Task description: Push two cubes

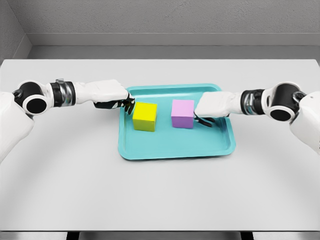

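Closest up, teal tray (150, 150) on desk (160, 195) holds yellow cube (145, 116) and pink cube (182, 113); left robot hand (117, 97) and right robot hand (210, 111) both curled, gripping nothing, fingertips at the cubes' outer sides.

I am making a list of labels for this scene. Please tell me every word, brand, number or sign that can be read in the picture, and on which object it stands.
There is no readable text in the head view.
Yellow cube: plain faces, no marking.
Pink cube: plain faces, no marking.
Teal tray: no label or brand.
Left robot hand and right robot hand: white shells, no lettering visible.
Grey table: no signs.
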Robot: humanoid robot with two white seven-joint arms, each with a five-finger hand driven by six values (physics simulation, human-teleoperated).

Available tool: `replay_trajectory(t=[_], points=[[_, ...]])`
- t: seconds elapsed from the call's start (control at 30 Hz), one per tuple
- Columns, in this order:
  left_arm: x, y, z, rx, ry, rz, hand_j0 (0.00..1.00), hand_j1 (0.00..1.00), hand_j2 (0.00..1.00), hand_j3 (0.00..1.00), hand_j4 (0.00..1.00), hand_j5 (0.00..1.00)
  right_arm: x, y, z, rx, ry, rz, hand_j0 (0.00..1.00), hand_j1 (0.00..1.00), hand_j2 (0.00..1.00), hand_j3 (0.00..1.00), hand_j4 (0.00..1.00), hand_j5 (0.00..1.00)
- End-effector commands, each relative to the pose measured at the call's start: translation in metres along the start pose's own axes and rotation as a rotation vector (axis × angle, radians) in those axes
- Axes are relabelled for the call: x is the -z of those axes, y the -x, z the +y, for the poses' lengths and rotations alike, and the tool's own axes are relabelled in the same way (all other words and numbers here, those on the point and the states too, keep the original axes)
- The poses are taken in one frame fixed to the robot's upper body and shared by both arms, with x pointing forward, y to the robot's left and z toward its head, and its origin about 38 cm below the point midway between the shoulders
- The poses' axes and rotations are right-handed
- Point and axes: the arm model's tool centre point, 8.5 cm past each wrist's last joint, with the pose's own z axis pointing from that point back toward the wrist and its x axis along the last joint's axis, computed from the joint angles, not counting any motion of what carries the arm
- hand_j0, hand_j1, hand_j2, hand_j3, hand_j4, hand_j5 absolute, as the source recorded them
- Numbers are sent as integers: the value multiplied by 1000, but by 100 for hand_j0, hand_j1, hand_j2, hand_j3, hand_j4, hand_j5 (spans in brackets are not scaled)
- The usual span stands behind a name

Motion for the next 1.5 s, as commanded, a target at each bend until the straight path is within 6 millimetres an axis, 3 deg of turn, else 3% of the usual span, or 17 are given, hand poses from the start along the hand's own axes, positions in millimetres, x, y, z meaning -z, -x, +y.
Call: replay_trajectory(t=[0.0,0.2,0.37,0.47,0.6,0.73,0.83,0.87,0.93,1.0,1.13,1.2,1.23,1.27,1.33,1.37,1.47], points=[[2,-2,-1,-3,4,-7,35,35,35,35,35,35,3,-2,-2,2,6,-6,4,4,4,4,4,4],[12,-8,-6,-4,21,-29,34,34,34,34,34,34,5,-3,-3,-5,2,-10,5,5,5,5,5,5],[17,-12,-7,-1,27,-40,34,34,34,34,34,34,-11,9,6,2,-22,32,6,6,6,6,6,6],[16,-10,-3,-6,17,-39,34,34,34,34,34,34,-34,25,6,11,-10,88,6,6,6,6,6,6],[20,-13,0,-9,7,-51,34,34,34,34,34,34,-71,49,-10,33,71,175,9,9,9,9,9,9],[22,-14,2,-12,0,-56,33,33,33,33,33,33,-96,59,-24,110,201,182,12,12,12,12,12,12],[22,-13,2,-14,-2,-51,33,33,33,33,33,33,-140,73,-22,149,228,226,13,13,13,13,13,13],[21,-11,2,-17,-2,-47,33,33,33,33,33,33,-152,74,-26,149,256,238,17,17,17,17,17,17],[21,-10,4,-21,-10,-45,33,33,33,33,33,33,-153,80,-16,180,244,254,21,21,21,21,21,21],[25,-3,3,-49,-9,-28,32,32,32,32,32,32,-166,85,-25,171,283,280,31,31,31,31,31,31],[14,11,11,-73,-51,9,32,32,32,32,32,32,-161,81,-27,164,291,268,41,41,41,41,41,41],[3,17,24,-74,-77,19,33,33,33,33,33,33,-156,80,-27,162,287,261,61,61,61,61,61,61],[-27,27,27,-146,-139,13,35,35,35,35,35,35,-147,77,-28,154,280,250,77,77,77,77,77,77],[-46,22,36,-163,-186,-26,36,36,36,36,36,36,-136,75,-32,135,273,246,85,85,85,85,85,85],[-57,-26,24,-66,-145,-129,36,36,36,36,36,36,-113,69,-38,104,263,232,84,84,84,84,84,84],[-60,-37,21,-44,-131,-153,36,36,36,36,36,36,-104,68,-39,81,245,240,80,80,80,80,80,80],[-59,-48,17,-26,-112,-180,37,37,37,37,37,37,-96,66,-48,58,246,234,48,48,48,48,48,48]])
